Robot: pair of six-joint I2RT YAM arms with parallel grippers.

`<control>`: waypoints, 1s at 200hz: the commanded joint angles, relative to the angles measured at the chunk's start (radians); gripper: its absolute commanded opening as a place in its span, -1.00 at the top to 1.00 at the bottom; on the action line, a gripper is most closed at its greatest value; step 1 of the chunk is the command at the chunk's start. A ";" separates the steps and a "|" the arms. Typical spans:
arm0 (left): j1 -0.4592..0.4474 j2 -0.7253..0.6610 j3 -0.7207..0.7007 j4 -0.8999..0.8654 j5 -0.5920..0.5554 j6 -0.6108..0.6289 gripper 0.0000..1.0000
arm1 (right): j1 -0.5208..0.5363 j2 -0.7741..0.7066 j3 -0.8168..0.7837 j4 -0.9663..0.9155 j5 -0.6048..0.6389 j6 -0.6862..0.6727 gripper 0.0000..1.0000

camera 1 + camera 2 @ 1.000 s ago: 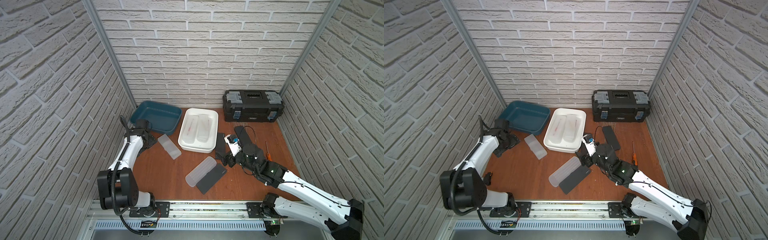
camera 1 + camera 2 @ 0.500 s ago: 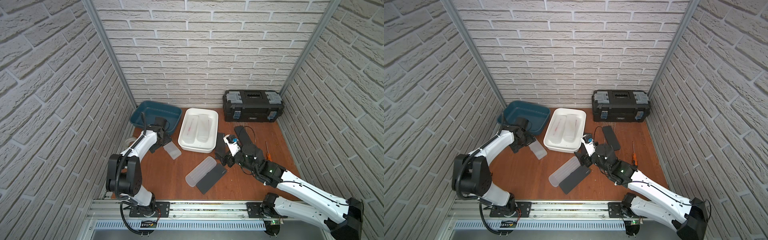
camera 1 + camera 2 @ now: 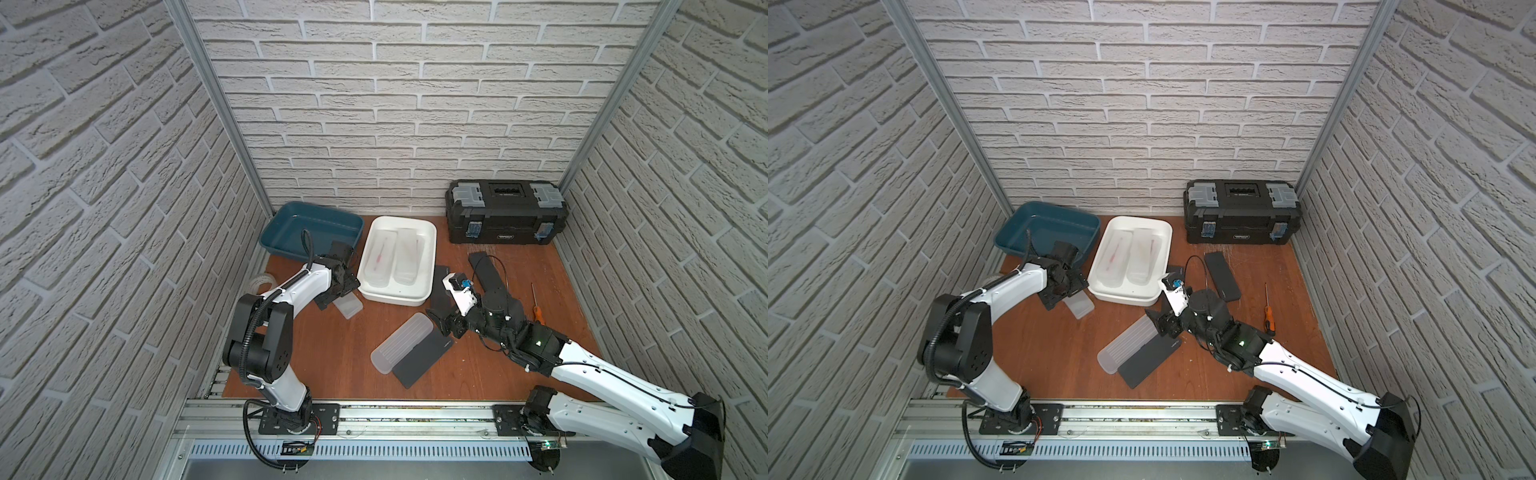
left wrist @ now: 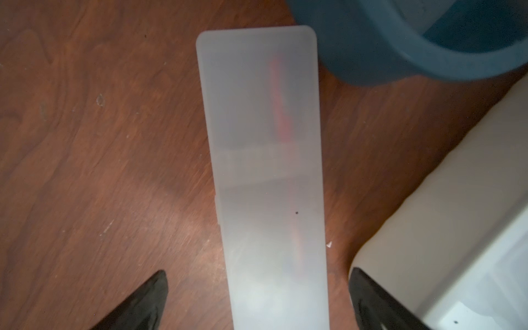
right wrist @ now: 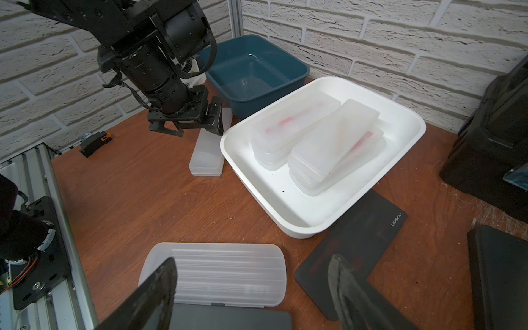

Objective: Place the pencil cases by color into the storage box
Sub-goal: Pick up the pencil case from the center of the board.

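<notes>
A wooden table (image 3: pixel 332 365) walled in by white brick is seen from above. Left of centre in both top views, a frosted pencil case (image 3: pixel 350 306) lies flat on the wood, just beside the white storage box (image 3: pixel 395 300) and below the teal storage box (image 3: pixel 291 237). The left gripper (image 4: pixel 257 273) is held over it, with its fingers spread wide on either side and clear of the case's edges. Two piles of frosted cases (image 5: pixel 334 148) are held in the white box. At centre, a ribbed frosted case (image 3: pixel 401 348) and a black case (image 3: pixel 422 360) lie side by side, touching. The right gripper (image 5: pixel 253 258) is poised above them, fingers parted, with nothing gripped. A second black case (image 5: pixel 357 237) lies just beside the white box's lower right corner, and a third black case (image 3: pixel 486 276) lies further right.
</notes>
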 commanded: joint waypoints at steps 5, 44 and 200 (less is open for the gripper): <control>-0.005 0.021 -0.004 0.029 -0.010 -0.006 -0.96 | 0.024 -0.008 -0.014 0.069 -0.017 -0.029 -0.67; 0.000 0.055 0.000 0.043 -0.013 0.006 -0.96 | 0.059 0.000 -0.016 0.072 -0.009 -0.051 -0.67; 0.052 0.111 -0.081 0.180 0.017 0.047 -0.93 | 0.137 0.020 0.011 0.036 0.031 -0.087 -0.67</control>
